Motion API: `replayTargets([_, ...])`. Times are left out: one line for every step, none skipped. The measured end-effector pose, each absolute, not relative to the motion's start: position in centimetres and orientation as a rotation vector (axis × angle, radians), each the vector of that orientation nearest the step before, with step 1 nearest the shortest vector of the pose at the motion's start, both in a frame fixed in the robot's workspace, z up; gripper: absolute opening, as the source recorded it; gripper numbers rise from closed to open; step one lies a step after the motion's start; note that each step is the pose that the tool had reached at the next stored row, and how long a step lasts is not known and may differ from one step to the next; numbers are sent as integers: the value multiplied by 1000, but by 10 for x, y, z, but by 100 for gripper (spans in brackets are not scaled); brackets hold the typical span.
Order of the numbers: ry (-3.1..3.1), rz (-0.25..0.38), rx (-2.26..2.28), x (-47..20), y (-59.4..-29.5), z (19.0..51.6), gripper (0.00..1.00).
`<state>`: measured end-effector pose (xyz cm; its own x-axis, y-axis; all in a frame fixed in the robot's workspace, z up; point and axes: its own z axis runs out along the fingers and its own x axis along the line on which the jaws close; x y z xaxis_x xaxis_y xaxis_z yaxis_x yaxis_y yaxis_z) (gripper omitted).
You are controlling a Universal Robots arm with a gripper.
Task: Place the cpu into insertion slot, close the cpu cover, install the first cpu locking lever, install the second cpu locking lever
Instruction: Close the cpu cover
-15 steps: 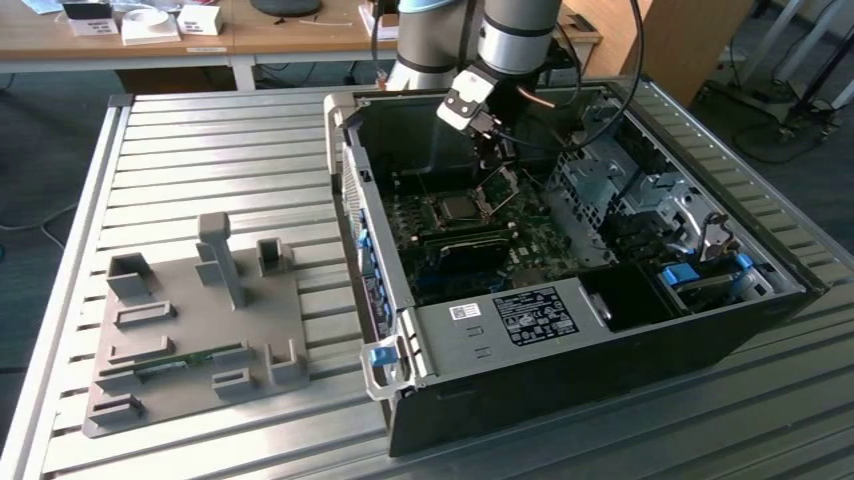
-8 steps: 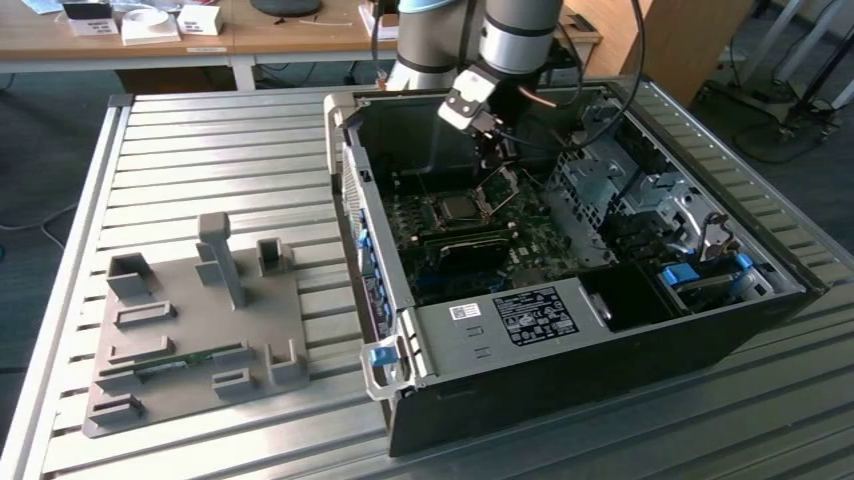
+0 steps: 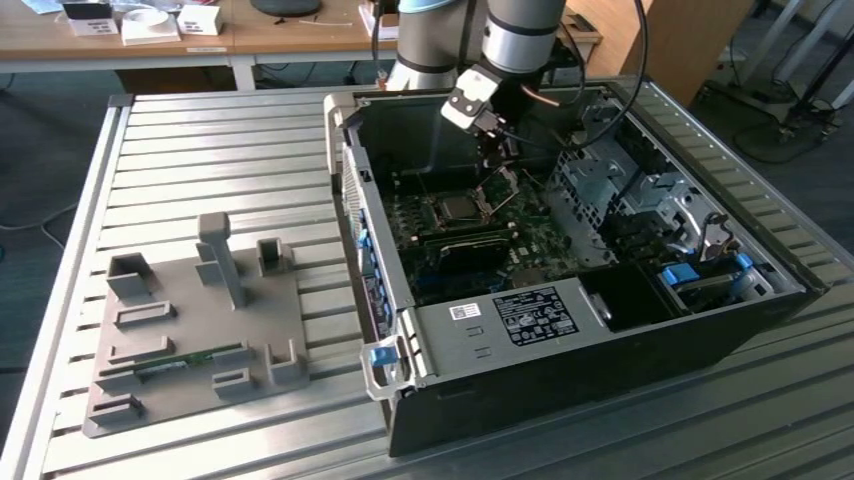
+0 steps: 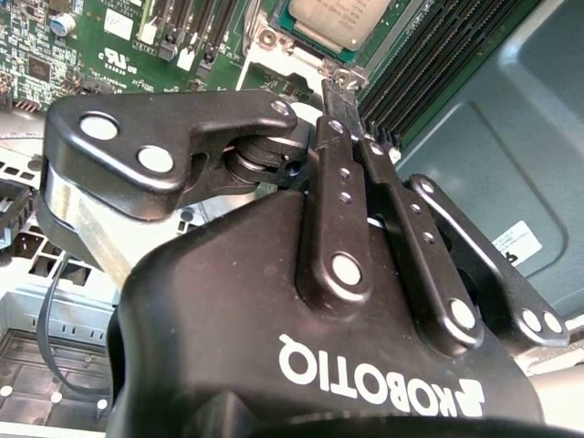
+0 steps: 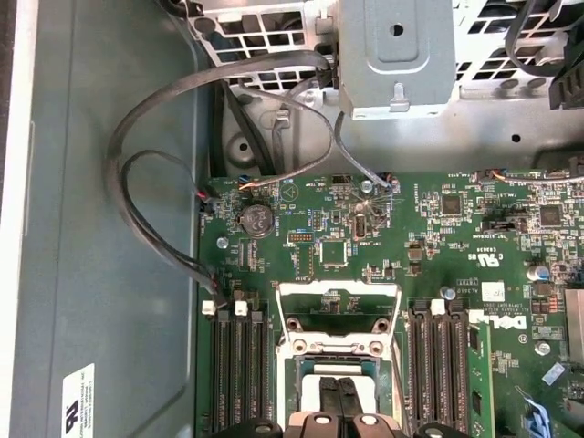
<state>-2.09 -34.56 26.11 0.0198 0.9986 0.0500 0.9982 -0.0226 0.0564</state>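
Note:
The cpu (image 3: 461, 208) lies flat in its socket on the green motherboard (image 3: 534, 235) inside the open computer case; its silvery top (image 4: 333, 18) shows in the second wrist view. The cpu cover (image 3: 505, 185) is tilted up from the socket, and its windowed frame (image 5: 338, 290) appears in the first wrist view. My gripper (image 3: 501, 155) reaches down into the case at the cover's raised edge. Its two fingers are shut together, with nothing between the tips (image 4: 342, 96). The fingertips (image 5: 339, 397) sit just over the socket.
Memory slots (image 5: 237, 365) flank the socket on both sides. Grey cables (image 5: 146, 210) loop over the case floor near a metal drive cage (image 3: 627, 180). A boxed unit (image 3: 521, 315) fills the case's near end. A grey fixture plate (image 3: 187, 320) lies on the slatted table.

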Motion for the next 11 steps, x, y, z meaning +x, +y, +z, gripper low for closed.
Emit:
replayTargets([2192, 118, 2239, -21, -346, 262, 11])
replayTargets([2192, 118, 2239, -21, -346, 262, 11])
replayTargets([2192, 118, 2239, -21, -346, 263, 11])
replayTargets([2193, 118, 2240, -21, -346, 263, 11])
replayTargets([2193, 119, 2240, -21, -346, 263, 11])
replayTargets([2193, 119, 2240, -21, -346, 263, 11])
replayTargets([2193, 118, 2239, -21, -346, 263, 11])
replayTargets([2193, 118, 2239, -20, -346, 263, 11])
replayTargets([2193, 118, 2239, -19, -346, 263, 11])
replayTargets([2193, 118, 2239, -18, -346, 263, 11])
replayTargets([2192, 118, 2239, -17, -346, 263, 11])
